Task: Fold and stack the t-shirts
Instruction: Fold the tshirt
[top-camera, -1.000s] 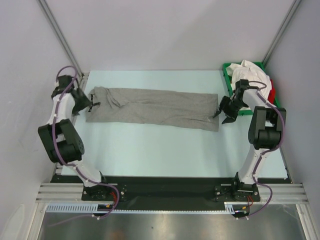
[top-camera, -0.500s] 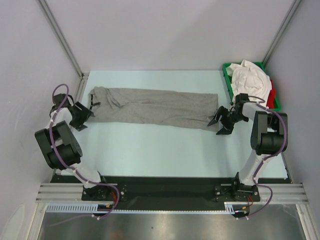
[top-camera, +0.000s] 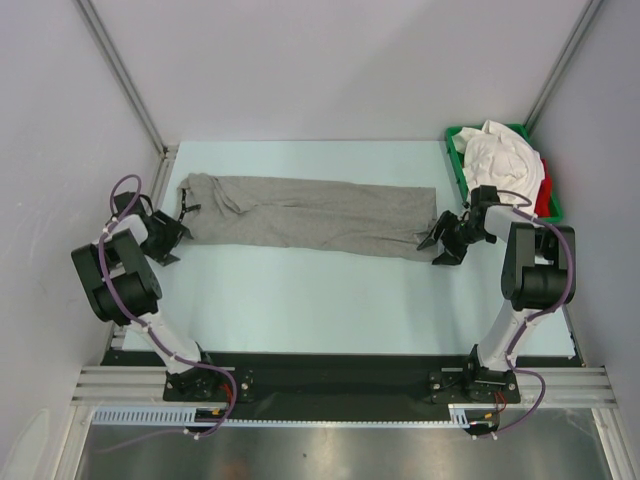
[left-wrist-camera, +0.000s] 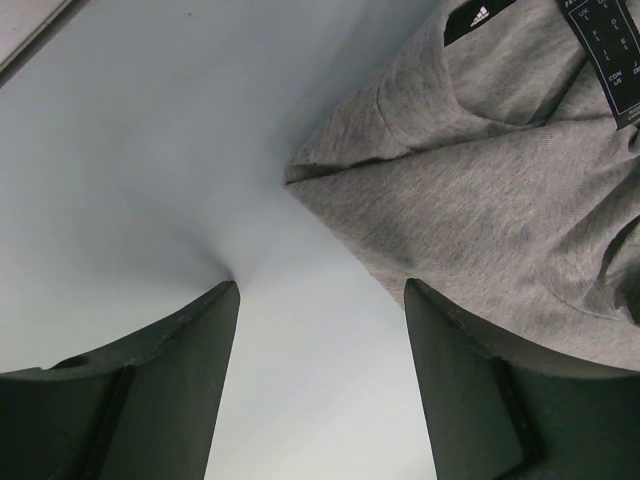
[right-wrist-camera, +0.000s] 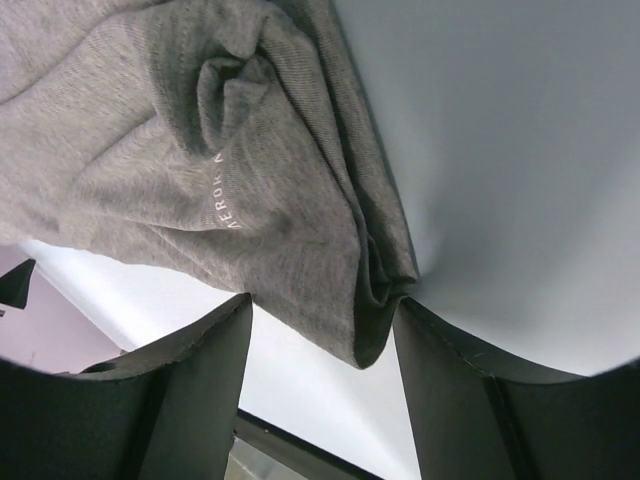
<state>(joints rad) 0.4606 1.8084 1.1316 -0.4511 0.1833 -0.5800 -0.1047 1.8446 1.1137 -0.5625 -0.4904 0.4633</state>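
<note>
A heather grey t-shirt lies folded into a long band across the table, neck end with dark labels at the left. My left gripper is open and low beside the shirt's near left corner, with only bare table between its fingers. My right gripper is open at the shirt's near right corner, which lies between its fingers. White t-shirts and a red one are piled in the tray.
A green plastic tray stands at the back right, just behind my right arm. The enclosure walls and metal posts close in the table on the left, right and back.
Both grippers have dropped toward the table and come nearer the front, from the shirt's ends to its near corners. The shirt has not moved.
</note>
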